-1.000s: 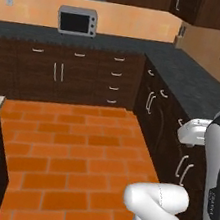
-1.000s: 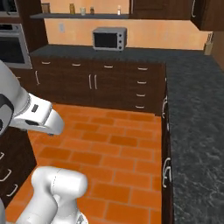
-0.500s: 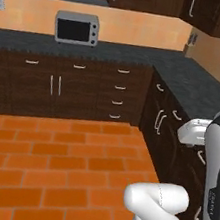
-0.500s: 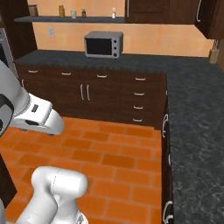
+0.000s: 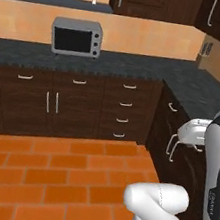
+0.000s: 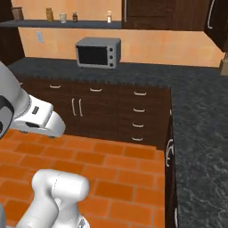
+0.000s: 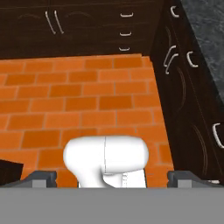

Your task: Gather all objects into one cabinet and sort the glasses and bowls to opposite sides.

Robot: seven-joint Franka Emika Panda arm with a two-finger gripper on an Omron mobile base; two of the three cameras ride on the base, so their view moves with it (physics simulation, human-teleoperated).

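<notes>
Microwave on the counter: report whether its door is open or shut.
Shut. The microwave shows its dark door flush with the front panel in both base views.

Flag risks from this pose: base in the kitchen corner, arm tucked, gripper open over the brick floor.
1. The L-shaped dark counter and its lower cabinets sit close on the arm's right; swinging out could clip the handles.
2. The gripper is open and empty; no bowl or tumblers are visible here.
3. The microwave sits on the back counter below the open shelf.
</notes>
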